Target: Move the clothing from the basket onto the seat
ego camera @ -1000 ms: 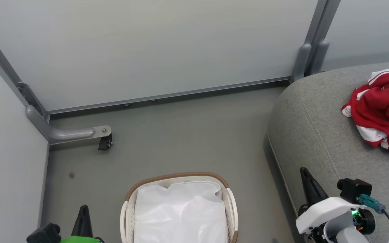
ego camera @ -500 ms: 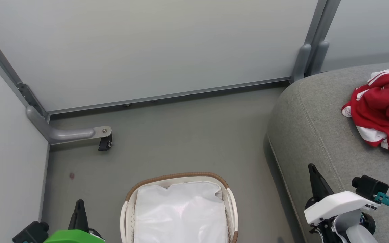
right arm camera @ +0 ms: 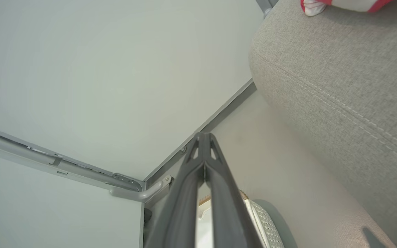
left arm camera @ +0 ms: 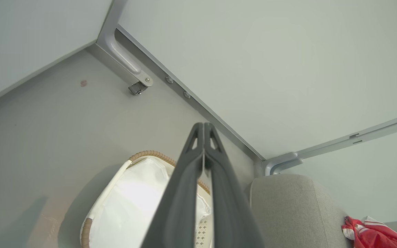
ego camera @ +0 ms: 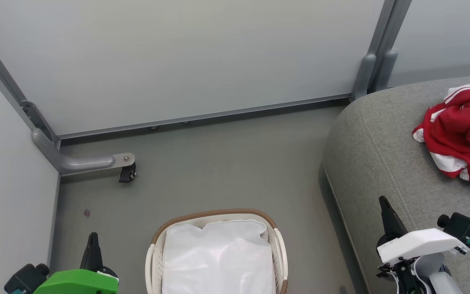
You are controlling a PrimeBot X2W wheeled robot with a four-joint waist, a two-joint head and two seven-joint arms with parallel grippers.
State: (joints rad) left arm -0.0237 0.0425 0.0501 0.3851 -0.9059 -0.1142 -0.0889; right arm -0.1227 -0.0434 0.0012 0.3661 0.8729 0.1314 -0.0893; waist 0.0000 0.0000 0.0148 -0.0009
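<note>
From the head camera, the basket [ego camera: 214, 214] stands on the grey floor [ego camera: 218, 163] at the bottom centre, with its white liner [ego camera: 218, 257] lying bare inside the brown rim. The clothing [ego camera: 461, 134] lies in a crumpled red heap with white stripes on the seat [ego camera: 373, 155] at the right, well apart from the basket. The left jaws rise at the lower left from a green housing [ego camera: 78, 281], and their dark fingers [ego camera: 93, 251] are pressed together into a single point, near the basket's left side and touching nothing. The right jaws rise at the lower right from a white housing [ego camera: 418, 244], their fingers [ego camera: 389, 220] likewise together and empty, showing against the seat's front edge, well short of the clothing. Pale wall panels [ego camera: 178, 57] close off the far side, and a small caster [ego camera: 127, 174] sits under a grey bracket at the left.

In the left wrist view, the left jaws are closed tip to tip with nothing between them. The basket with its liner lies below them, the seat is at the lower right, and the clothing is at the bottom right corner.

In the right wrist view, the right jaws are also closed tip to tip and hold nothing. The seat and its stitched seam are at the right, a bit of the clothing is at the top edge, and a perforated corner of the basket shows at the bottom.
</note>
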